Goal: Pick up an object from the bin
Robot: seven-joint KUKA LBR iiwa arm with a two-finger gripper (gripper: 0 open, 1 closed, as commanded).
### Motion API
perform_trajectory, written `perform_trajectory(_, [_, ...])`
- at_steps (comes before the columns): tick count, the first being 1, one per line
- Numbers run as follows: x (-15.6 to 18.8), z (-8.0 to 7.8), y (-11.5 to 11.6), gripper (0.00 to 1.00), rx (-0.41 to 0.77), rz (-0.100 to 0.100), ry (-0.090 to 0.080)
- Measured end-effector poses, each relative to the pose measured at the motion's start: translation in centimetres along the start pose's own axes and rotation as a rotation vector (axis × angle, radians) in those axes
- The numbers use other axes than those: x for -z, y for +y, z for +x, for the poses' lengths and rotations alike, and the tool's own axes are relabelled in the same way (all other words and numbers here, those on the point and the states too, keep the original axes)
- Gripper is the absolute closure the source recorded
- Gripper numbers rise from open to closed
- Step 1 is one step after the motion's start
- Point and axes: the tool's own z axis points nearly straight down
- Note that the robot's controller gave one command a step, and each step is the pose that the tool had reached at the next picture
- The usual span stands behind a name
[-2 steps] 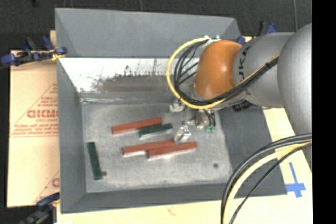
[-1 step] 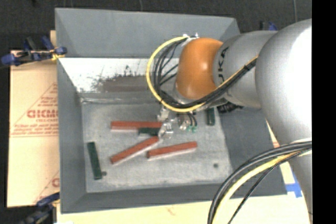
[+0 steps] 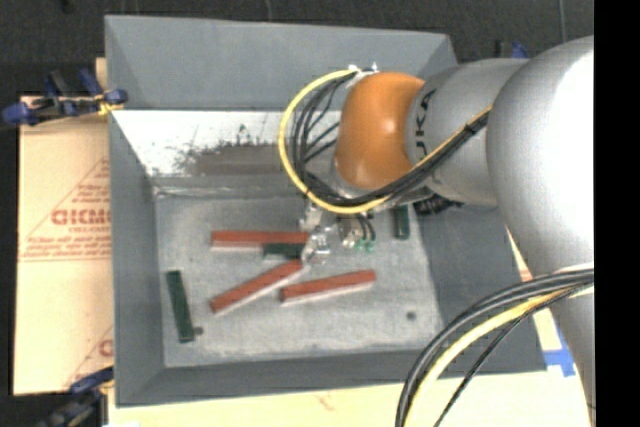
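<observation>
Camera view, entry: grey metal bin (image 3: 135, 265), contents lying loose and flat on its floor.

Status of task: pick judged not yet done. Every item listed appears to lie on the bin floor, and none can be made out lifted by the tool. Left to do, by this reading: close on one item, raise it, and carry it clear of the bin walls.

Tool (image 3: 320, 247): low in the bin's middle, below the arm's orange wrist cover (image 3: 375, 130) and its looped cables (image 3: 300, 130). Whether it stands wide or narrow cannot be told; its own body hides that.

Item nearest the tool: upper red-brown bar (image 3: 250, 239), long, slim, flat-sided, lying nearly level across the bin's middle. Its right end runs up to the tool. Likely candidate for the pick, though this is not certain.

Also at the tool: short dark green piece (image 3: 284, 253), just below that bar's right end.

Other items:
- slanted red-brown bar (image 3: 255, 288), below, left end lower.
- right red-brown bar (image 3: 328, 286), just below the tool, close to the slanted one.
- long dark green bar (image 3: 179, 305), near the left wall, well apart.
- small dark green bar (image 3: 401, 220), right of the tool.
</observation>
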Motion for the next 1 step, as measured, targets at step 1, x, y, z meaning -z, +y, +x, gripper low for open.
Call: perform_trajectory(1, [14.42, -0.49, -0.04, 1.00, 0.009, -0.006, -0.005])
